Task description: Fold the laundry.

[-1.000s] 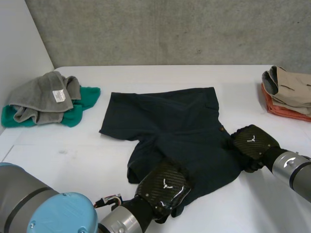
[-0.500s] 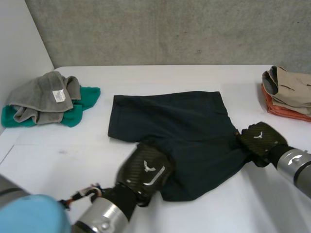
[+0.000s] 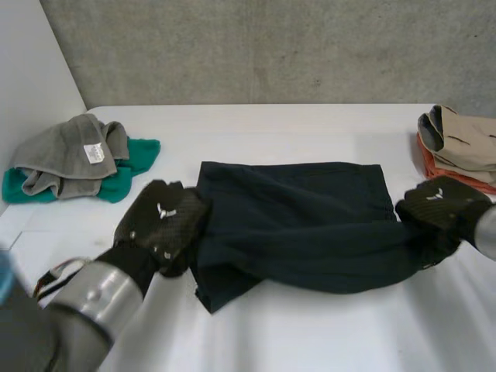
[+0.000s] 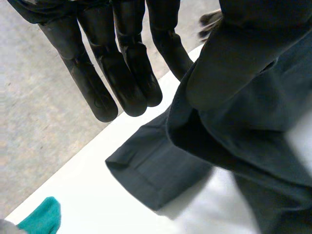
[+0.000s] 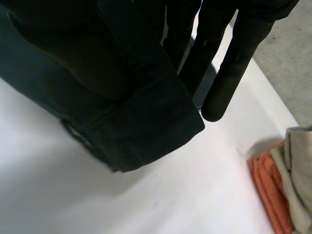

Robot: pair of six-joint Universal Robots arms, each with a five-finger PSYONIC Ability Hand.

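Observation:
A dark navy garment (image 3: pixel 310 225) lies across the middle of the white table (image 3: pixel 271 333), its near edge lifted and stretched between my two hands. My left hand (image 3: pixel 163 225) grips the garment's left end; in the left wrist view the cloth (image 4: pixel 243 122) wraps over the thumb beside the straight fingers (image 4: pixel 131 73), and a hemmed part rests on the table below. My right hand (image 3: pixel 442 205) grips the right end; in the right wrist view a hemmed edge (image 5: pixel 122 97) is pinched under the thumb against the straight fingers (image 5: pixel 234 63).
A grey towel (image 3: pixel 74 151) is heaped on a green cloth (image 3: pixel 128 170) at the back left. A folded beige item (image 3: pixel 465 139) sits on an orange one (image 3: pixel 449 174) at the right edge, close to my right hand. A grey wall runs behind the table.
Both hands closed on the garment's near edge, then rose and moved apart, the left far to the left. The garment went from lying flat to a taut band over its back part.

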